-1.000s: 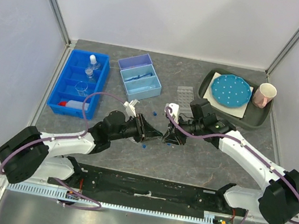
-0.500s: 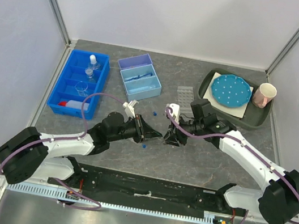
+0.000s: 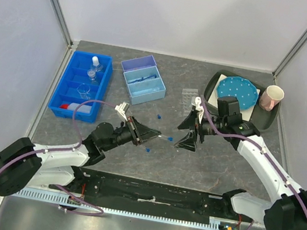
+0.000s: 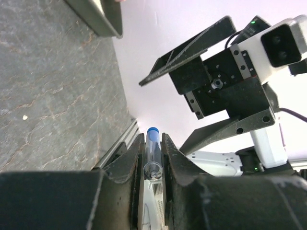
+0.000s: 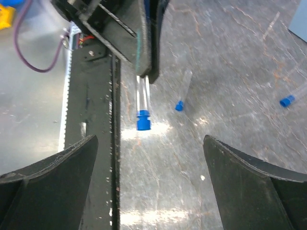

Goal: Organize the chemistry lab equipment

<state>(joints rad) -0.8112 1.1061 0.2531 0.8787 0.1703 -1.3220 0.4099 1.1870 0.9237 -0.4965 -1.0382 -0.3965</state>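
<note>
My left gripper (image 3: 151,133) is shut on a clear tube (image 3: 165,136) whose blue cap points right, held above the table. In the left wrist view the tube (image 4: 153,148) sits pinched between my fingers (image 4: 128,160). My right gripper (image 3: 188,132) stands wide open just right of the cap, apart from it. Seen from the right wrist, the held tube (image 5: 143,103) hangs beyond the empty space between my right gripper's (image 5: 151,165) fingers. Another blue-capped tube (image 5: 183,88) lies on the table.
A blue bin (image 3: 99,91) at the left holds a squeeze bottle (image 3: 72,107) and glass flasks (image 3: 93,72). A light-blue box (image 3: 143,79) stands behind the grippers, with a clear rack (image 3: 190,96) to its right. A dark tray (image 3: 211,94) carries the dotted disc (image 3: 237,92) and a pink cup (image 3: 271,97). Blue-capped clear tubes (image 3: 158,116) lie about.
My right gripper has opened wide, let go of the tube's capped end and drawn back to the right. My left gripper stays shut on the tube and has shifted slightly.
</note>
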